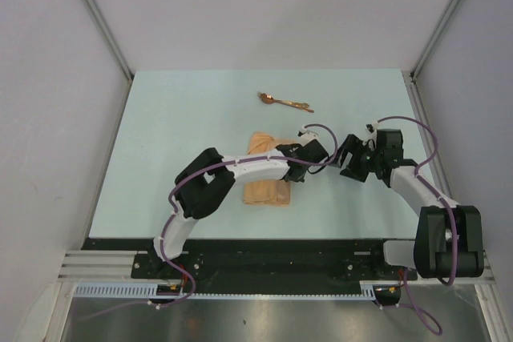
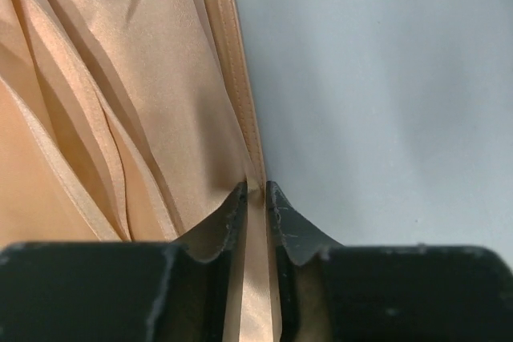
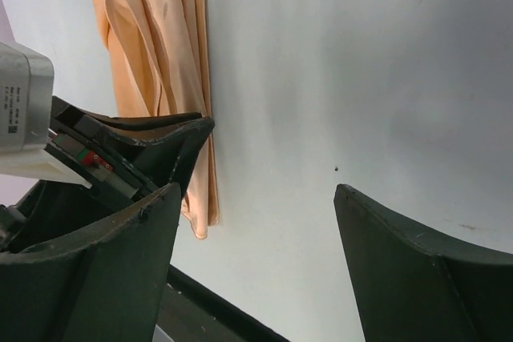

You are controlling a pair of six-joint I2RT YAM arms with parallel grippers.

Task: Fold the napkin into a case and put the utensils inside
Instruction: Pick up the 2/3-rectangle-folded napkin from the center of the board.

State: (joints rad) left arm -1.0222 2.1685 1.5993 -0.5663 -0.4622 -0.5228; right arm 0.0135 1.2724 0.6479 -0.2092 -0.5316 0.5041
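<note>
Pinching napkin (image 2: 120, 102): left end effector (image 2: 256, 191) | right end effector (image 3: 256, 194): spread, empty

Overhead, two wrist close-ups; common napkin (image 1: 266, 192)

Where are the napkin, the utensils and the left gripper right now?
napkin (image 1: 267, 192): top external view, on its near, uncovered end.
utensils (image 1: 284, 102): top external view, midway along the handles.
left gripper (image 2: 256, 191): left wrist view, between the fingertips, pinched on the napkin's hem.

Pale blue-green table (image 1: 176, 118) mid-frame, plain grey-white walls (image 1: 264, 6), metal corner posts (image 1: 96, 18) upper left and right, even light
</note>
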